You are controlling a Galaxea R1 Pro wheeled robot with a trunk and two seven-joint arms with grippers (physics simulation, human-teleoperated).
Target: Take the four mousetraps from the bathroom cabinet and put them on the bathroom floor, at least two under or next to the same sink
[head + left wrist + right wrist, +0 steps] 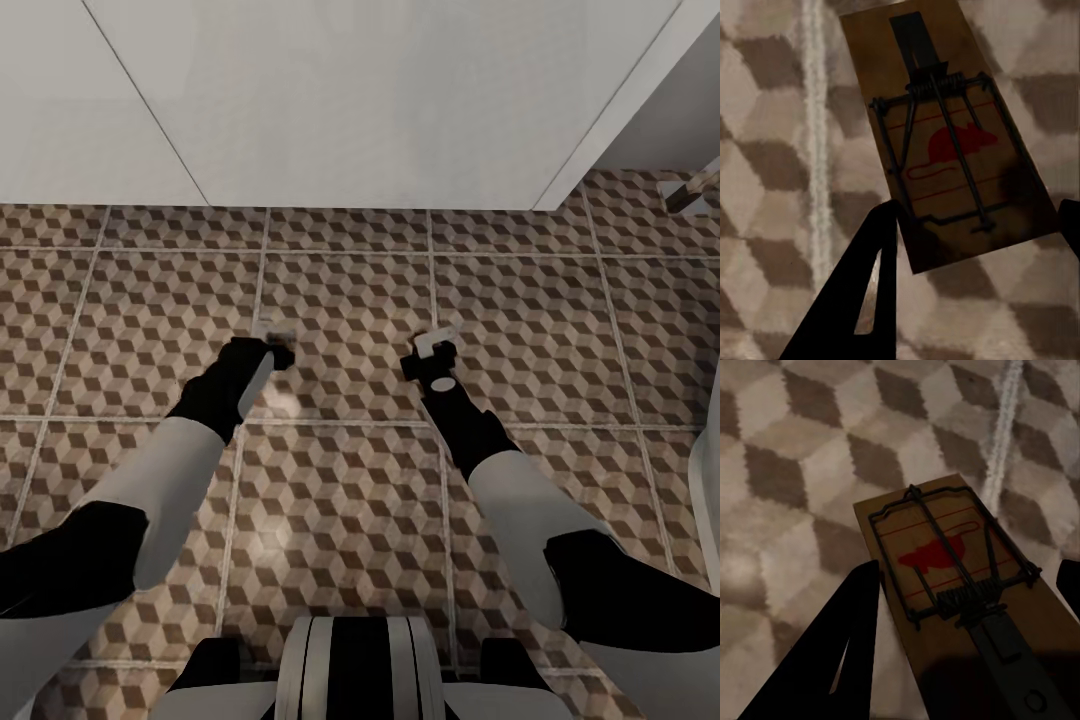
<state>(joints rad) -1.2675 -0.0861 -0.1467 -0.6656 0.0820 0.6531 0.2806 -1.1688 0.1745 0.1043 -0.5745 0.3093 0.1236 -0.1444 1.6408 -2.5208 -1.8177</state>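
Mousetraps showed one to each wrist view: a brown board with a red mouse print and dark wire bar (952, 142) lay between the left gripper's (979, 225) fingers, and a second trap (960, 607) lay between the right gripper's (971, 577) fingers. In both views one dark finger (862, 285) (832, 652) met a long edge of the board while the other finger showed only as a sliver at the frame's edge, so each gripper looked closed on its trap, held flat above the cube-patterned floor (765, 150) (810, 457). From the head camera the left gripper (268, 352) hung at about 9 o'clock from the picture's centre and the right gripper (432, 352) at about 3 o'clock, both low over the floor (350, 290), well apart from each other; the traps there were too small to make out. A white panel (350, 100) filled the 12 o'clock side, its lower edge meeting the tiles. At 2 o'clock, near the frame's edge, a small brownish thing (690, 190) lay on the floor, too blurred to identify. The robot's trunk (350, 670) sat at 6 o'clock
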